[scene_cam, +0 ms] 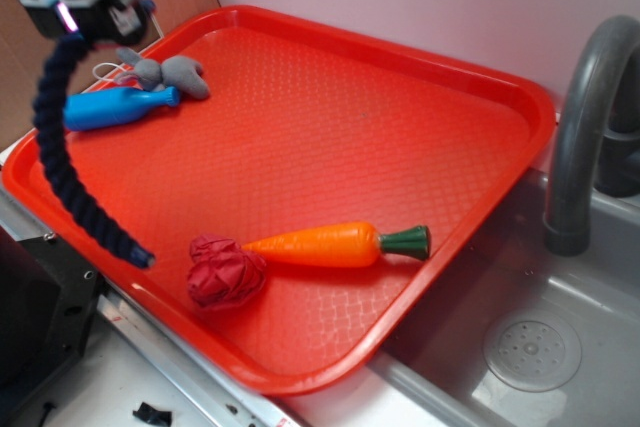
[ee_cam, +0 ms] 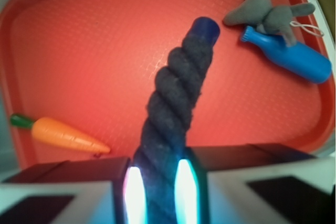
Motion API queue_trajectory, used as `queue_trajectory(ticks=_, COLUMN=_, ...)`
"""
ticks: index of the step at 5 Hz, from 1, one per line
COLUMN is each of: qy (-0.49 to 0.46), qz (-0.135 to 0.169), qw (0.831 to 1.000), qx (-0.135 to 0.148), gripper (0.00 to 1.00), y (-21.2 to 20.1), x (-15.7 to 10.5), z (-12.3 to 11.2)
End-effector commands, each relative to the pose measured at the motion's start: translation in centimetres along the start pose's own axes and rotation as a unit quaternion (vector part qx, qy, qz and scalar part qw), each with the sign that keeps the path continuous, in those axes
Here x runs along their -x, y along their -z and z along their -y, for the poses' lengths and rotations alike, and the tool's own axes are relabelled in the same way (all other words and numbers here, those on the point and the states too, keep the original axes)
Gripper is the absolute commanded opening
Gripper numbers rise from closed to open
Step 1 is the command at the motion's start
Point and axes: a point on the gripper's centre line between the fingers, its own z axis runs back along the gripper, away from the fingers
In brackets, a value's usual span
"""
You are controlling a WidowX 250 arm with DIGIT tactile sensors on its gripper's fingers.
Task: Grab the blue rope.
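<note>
- Above the tray's (scene_cam: 300, 377) left corner, the gripper (scene_cam: 72, 19) is clamped on one end of the blue rope (scene_cam: 62, 162).
- Its length dangles free over the tray, so the grasp looks done.
- Carrot (scene_cam: 320, 244), bottle (scene_cam: 115, 107) and grey toy (scene_cam: 170, 72) lie untouched.

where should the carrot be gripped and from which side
Grip the carrot across its thick orange middle, coming straight down from above. It lies flat on the tray, so the rounded flanks face sideways for the fingers. The cloth crowds its pointed tip, and the gripper holds the rope.
</note>
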Motion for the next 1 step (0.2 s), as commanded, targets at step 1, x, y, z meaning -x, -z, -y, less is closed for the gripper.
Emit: queue_trajectory(ticks=1, qy=-0.008, qz=0.019, qw=1.0, qx=-0.014, gripper=0.0, y=-1.57, x=-0.14, z=-1.39)
